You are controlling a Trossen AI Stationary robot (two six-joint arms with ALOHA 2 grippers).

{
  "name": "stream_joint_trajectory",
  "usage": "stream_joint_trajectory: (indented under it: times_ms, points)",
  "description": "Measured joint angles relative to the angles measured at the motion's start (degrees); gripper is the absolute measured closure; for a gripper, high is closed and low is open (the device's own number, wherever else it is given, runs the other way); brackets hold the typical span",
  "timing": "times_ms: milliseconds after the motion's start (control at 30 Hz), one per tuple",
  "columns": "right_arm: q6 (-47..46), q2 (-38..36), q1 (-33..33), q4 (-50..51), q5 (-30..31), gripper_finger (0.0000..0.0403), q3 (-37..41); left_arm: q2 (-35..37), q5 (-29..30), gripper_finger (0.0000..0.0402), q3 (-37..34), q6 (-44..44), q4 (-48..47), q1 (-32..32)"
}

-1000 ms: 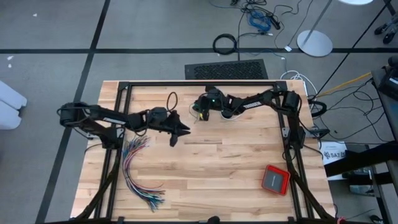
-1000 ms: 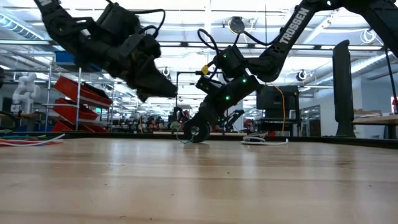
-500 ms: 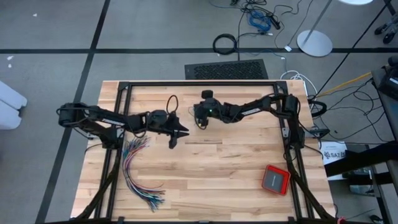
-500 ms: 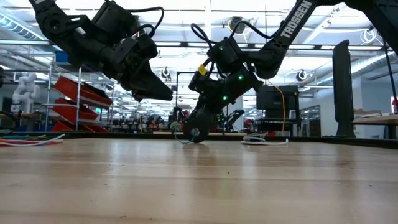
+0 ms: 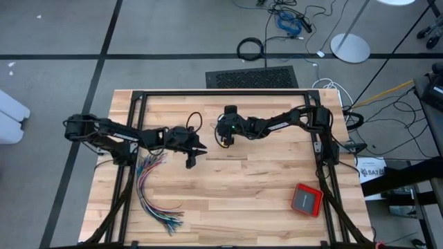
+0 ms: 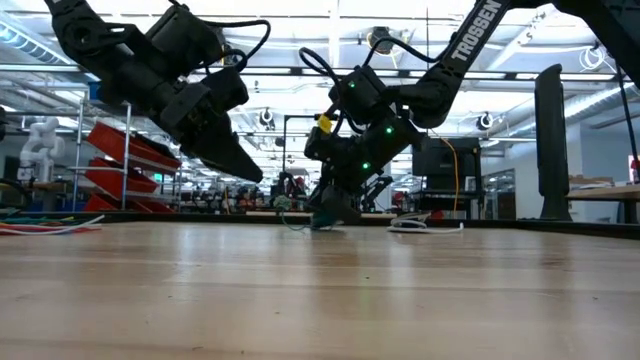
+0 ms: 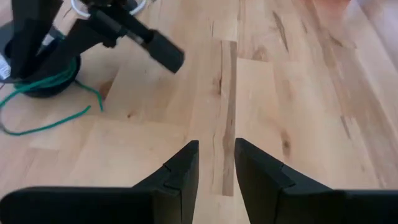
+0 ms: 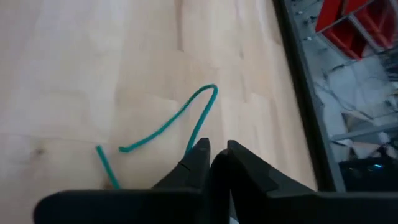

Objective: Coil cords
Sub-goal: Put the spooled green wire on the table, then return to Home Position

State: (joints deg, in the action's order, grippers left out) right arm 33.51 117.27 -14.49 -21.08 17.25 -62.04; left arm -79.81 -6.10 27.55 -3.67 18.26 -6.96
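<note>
The teal-green cord lies slack on the wooden table in loose loops, at the far middle. My right gripper stands on it, tipped down to the table, with a narrow gap between its fingers. My left gripper hovers above bare wood left of it, open, with nothing between its fingers. A white cord end rests on the table beyond the right gripper. The black cord itself is hidden under the right arm. My right gripper comes at the teal cord slanting down from the table's right. A strand of the cord runs up to one fingertip and vanishes behind it. I cannot tell whether the finger touches it. The cord lies flat and slack on the wood.
A fanned bundle of many-coloured wires lies at the near left. A red box sits at the near right. A black frame rail runs round the table's edge. Bare wood spreads across the near middle.
My right gripper has rolled about its own axis and shifted a little toward the near edge, staying down at the teal cord. My left gripper has sunk slightly and tipped further down, keeping the same gap.
</note>
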Motion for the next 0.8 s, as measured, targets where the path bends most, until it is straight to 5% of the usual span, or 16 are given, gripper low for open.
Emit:
stream_joint_trajectory:
  times_ms: [467, 800]
  points:
    - [-1.5, -0.3, 4.0, 0.3, 4.1, 0.0243, 0.0, 0.0, 0.9, 0.0292, 0.0, 1.2, -1.7, 0.0]
    - [-5.4, -8.0, 5.2, 0.5, 1.4, 0.0211, 0.0, 0.8, 10.9, 0.0292, 0.0, 6.7, 2.1, 0.0]
